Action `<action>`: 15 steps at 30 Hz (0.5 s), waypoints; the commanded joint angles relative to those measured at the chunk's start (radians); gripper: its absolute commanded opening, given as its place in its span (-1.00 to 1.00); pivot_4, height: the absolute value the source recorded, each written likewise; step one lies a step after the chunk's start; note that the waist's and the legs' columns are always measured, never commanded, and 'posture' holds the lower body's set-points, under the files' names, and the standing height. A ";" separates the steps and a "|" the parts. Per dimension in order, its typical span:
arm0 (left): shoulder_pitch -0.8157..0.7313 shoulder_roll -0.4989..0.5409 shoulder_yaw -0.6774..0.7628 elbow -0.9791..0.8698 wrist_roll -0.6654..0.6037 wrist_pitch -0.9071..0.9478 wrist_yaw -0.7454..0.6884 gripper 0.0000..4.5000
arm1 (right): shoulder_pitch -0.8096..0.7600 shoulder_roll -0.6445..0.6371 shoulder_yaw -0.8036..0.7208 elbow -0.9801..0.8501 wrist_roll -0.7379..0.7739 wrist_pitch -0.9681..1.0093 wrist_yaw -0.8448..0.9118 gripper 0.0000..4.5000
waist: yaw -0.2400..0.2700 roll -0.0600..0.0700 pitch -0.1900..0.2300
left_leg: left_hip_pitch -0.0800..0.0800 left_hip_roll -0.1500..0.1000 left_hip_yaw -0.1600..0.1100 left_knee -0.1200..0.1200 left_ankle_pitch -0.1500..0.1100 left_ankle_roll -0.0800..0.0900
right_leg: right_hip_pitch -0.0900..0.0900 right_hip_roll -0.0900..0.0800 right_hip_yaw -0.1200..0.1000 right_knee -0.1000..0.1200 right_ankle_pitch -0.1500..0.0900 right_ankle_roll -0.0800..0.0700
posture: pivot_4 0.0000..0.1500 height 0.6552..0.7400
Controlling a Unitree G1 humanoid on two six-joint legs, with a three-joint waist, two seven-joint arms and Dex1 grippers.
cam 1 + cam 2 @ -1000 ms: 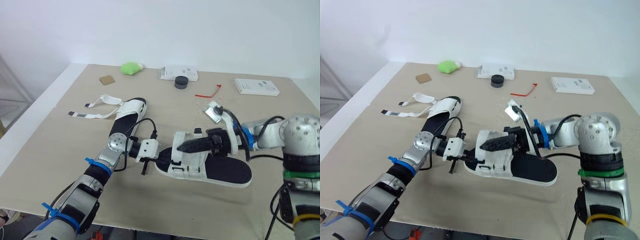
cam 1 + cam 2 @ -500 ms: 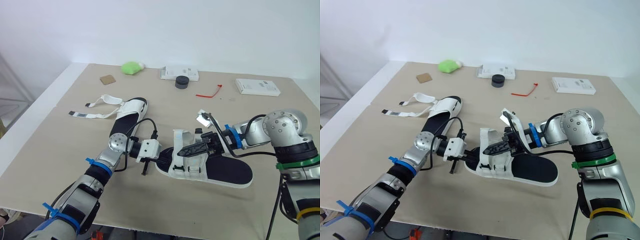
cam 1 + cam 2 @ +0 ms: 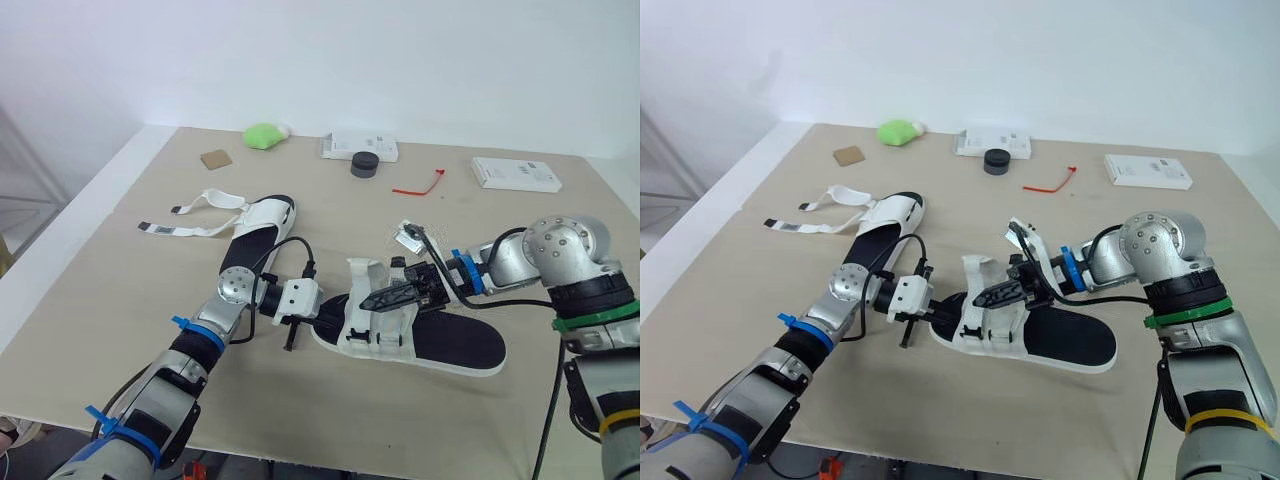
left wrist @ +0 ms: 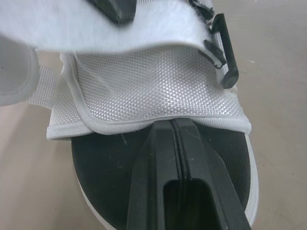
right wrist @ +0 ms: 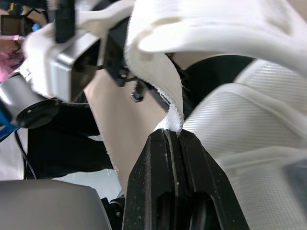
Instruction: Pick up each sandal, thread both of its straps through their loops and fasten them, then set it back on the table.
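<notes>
Right wrist view: right gripper (image 5: 173, 136) pinches strap (image 5: 158, 81) (left gripper (image 4: 175, 125) rests shut against sandal mesh (image 4: 153, 91)).

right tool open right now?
No, the right wrist view shows the right tool with its two black fingers pressed together on the white webbing strap of the black-soled white sandal.

Black-soled near sandal (image 3: 460, 342) flat mid-table; far sandal (image 3: 255, 226) with straps splayed.
</notes>
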 commanded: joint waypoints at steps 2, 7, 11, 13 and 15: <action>0.087 0.024 -0.095 0.127 0.144 0.067 0.004 -1.00 | -0.011 -0.003 0.052 0.002 -0.004 0.010 -0.048 -0.99 | 0.000 0.000 0.000 | 0.000 0.000 0.000 0.000 0.000 0.000 | 0.000 0.000 0.000 0.000 0.000 0.000 | 1.00 1.00; 0.093 0.023 -0.095 0.123 0.144 0.067 0.006 -1.00 | 0.007 0.007 0.099 -0.045 0.010 0.010 -0.086 -0.99 | 0.000 0.000 0.000 | 0.000 0.000 0.000 0.000 0.000 0.000 | 0.000 0.000 -0.001 0.000 0.000 0.000 | 1.00 1.00; 0.095 0.024 -0.096 0.121 0.145 0.067 0.006 -1.00 | 0.003 -0.009 0.123 -0.104 0.014 0.010 -0.076 -0.99 | 0.000 0.000 -0.001 | 0.000 0.000 -0.001 0.000 0.000 0.000 | 0.000 0.000 -0.001 0.000 -0.001 0.001 | 1.00 1.00; 0.097 0.024 -0.096 0.119 0.144 0.068 0.006 -1.00 | -0.004 -0.008 0.128 -0.132 -0.011 0.010 -0.080 -0.99 | 0.000 0.000 -0.001 | -0.001 0.000 -0.001 0.000 0.000 0.000 | 0.000 -0.001 -0.002 0.000 -0.001 0.001 | 1.00 1.00; 0.100 0.024 -0.097 0.116 0.145 0.069 0.006 -1.00 | -0.015 0.000 0.121 -0.147 -0.020 0.010 -0.077 -0.99 | 0.000 0.000 -0.001 | -0.001 -0.001 -0.001 0.000 0.000 0.000 | 0.000 -0.001 -0.002 0.000 -0.001 0.000 | 1.00 1.00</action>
